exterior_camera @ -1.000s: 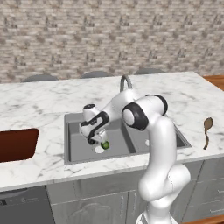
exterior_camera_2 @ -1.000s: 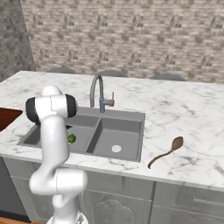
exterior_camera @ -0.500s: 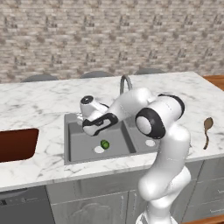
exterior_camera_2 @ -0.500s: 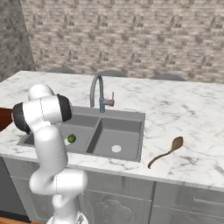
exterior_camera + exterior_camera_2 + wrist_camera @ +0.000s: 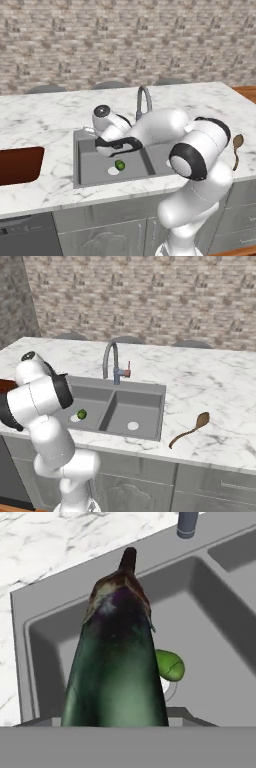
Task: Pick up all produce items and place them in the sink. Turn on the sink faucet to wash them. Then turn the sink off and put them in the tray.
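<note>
Eggplant: dark blackish-green oblong, held up close in the hand view, stem end pointing away, above the left basin of the sink
Gripper: clenched on the eggplant, judged from how it stands upright in the hand view; the fingertips themselves are covered by it
Green ball: still lying in the left basin, just beside the pale drain
Step in hand: judged as lifting the eggplant out of the sink to carry it to the tray
Technique: carry left to the tray and lower it there before releasing, so it doesn't roll
Faucet: keep the arm clear of spout and lever during the lift
Tray: on the counter left of the sink, cut off at the frame edge
Hidden: finger contact points; much of the drain behind the eggplant in the hand view
Spoon: on the counter right of the sink, well apart; leave untouched
</note>
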You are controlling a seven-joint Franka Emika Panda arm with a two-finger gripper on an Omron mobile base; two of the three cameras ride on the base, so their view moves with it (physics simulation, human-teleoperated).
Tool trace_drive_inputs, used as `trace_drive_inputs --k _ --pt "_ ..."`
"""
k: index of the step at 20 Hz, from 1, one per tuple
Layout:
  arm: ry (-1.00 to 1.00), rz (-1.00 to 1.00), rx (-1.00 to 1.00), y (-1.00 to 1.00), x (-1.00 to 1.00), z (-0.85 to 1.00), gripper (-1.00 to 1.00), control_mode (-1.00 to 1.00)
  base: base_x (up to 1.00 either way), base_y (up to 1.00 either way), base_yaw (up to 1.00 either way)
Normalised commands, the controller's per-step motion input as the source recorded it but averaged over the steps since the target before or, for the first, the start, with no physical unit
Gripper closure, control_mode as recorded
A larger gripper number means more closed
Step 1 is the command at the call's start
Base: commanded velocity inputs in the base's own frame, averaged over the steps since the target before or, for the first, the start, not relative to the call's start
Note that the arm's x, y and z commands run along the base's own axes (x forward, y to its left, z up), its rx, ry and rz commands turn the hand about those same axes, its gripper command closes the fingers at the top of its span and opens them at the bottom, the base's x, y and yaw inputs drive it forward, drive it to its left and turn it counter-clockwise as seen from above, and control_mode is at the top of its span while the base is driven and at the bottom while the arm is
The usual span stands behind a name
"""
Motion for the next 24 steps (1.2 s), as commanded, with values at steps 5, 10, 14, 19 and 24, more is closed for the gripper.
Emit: trace_drive_inputs --k 5,10,14,19,24 --pt "-0.02 0.28 -0.05 0.25 -0.33 0.57 1.00 -1.00 0.00 0.00 0.00" --pt "0.00 0.29 -0.06 0.31 -0.34 0.50 1.00 -1.00 0.00 0.00 0.00" --pt "0.01 0.29 -0.07 0.44 -0.34 0.25 1.00 -1.00 0.00 0.00 0.00" --pt "0.05 0.25 -0.03 0.54 -0.33 0.02 1.00 -1.00 0.00 0.00 0.00" --pt "0.00 0.03 -0.01 0.11 -0.16 0.00 1.00 -1.00 0.00 0.00 0.00"
